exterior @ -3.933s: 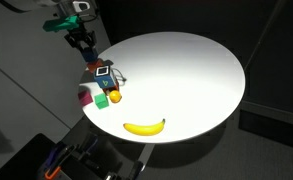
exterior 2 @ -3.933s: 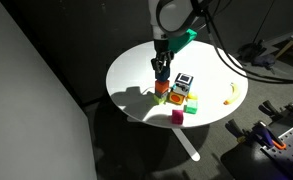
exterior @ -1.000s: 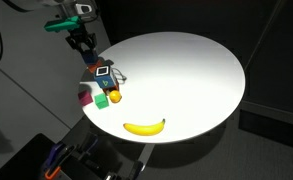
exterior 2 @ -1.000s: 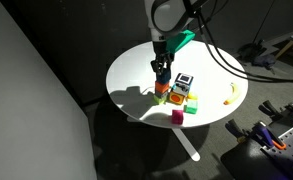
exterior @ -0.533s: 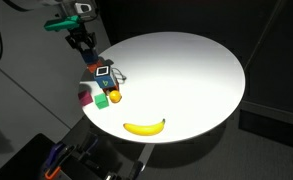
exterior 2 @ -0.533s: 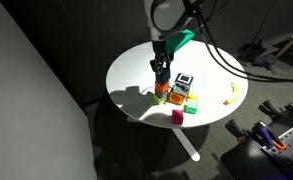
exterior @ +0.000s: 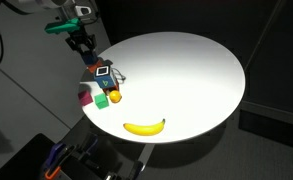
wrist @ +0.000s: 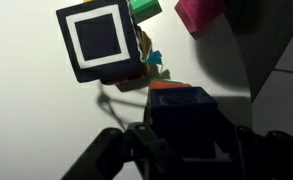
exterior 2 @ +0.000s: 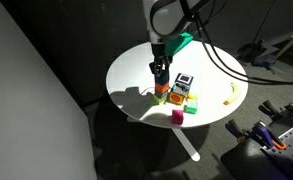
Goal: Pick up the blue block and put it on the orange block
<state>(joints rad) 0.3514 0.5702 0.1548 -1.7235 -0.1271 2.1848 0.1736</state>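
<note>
Blue block (wrist: 186, 112) clamped in closed end effector (wrist: 186, 142), directly over orange block (wrist: 167, 87), contact not discernible; labelled dark block (wrist: 101, 40) just beside; position unchanged across last second, nothing shifted on worktop (exterior 2: 211, 70); judged: placement reached, release pending.

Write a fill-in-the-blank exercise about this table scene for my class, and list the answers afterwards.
1. The gripper holds the blue block over a block coloured ____.
2. The long yellow fruit on the round white table is a ____.
3. The dark block carries a white-and-black label shaped like a ____.
Missing words: orange; banana; square.
</note>
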